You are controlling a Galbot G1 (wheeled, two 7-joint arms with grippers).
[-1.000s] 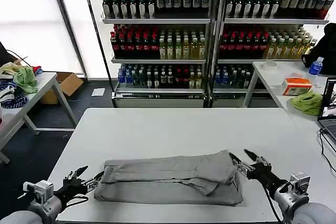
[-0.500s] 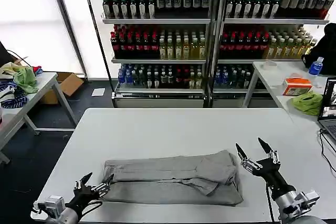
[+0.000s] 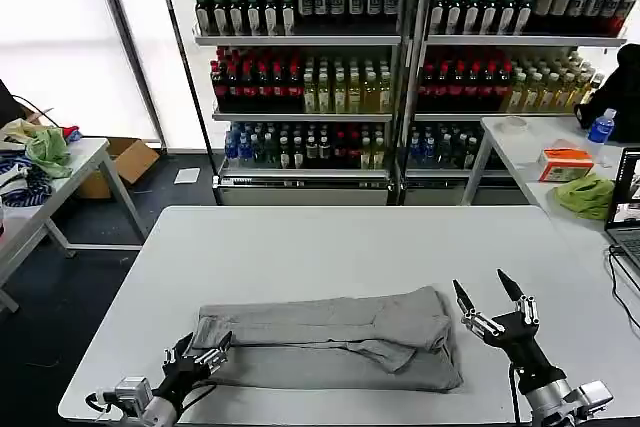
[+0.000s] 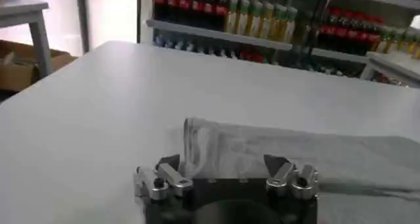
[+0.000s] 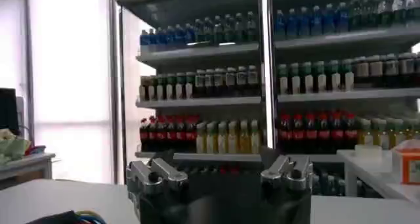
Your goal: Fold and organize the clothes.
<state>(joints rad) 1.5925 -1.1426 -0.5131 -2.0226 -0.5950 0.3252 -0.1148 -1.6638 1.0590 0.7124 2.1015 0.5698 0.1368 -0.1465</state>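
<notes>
Folded light grey clothes [image 3: 330,339] lie as one long bundle across the near part of the white rectangular table [image 3: 350,237], the upper layer creased and overlapping the lower; any print or collar is tucked out of sight. At the bundle's near left corner sits the left gripper [image 3: 196,355], low on the table, its fingers close around the cloth edge, though from here I cannot tell whether they actually pinch it. In the left wrist view the same grey fabric [image 4: 295,154] lies just beyond the fingers [image 4: 165,174]. Just beside the bundle's right end, the right gripper [image 3: 492,304] is raised off the table with its two dark pointed fingers spread wide, grasping nothing. Farther back stand tall metal shelves of bottled drinks [image 3: 400,57], cut off at the top.
</notes>
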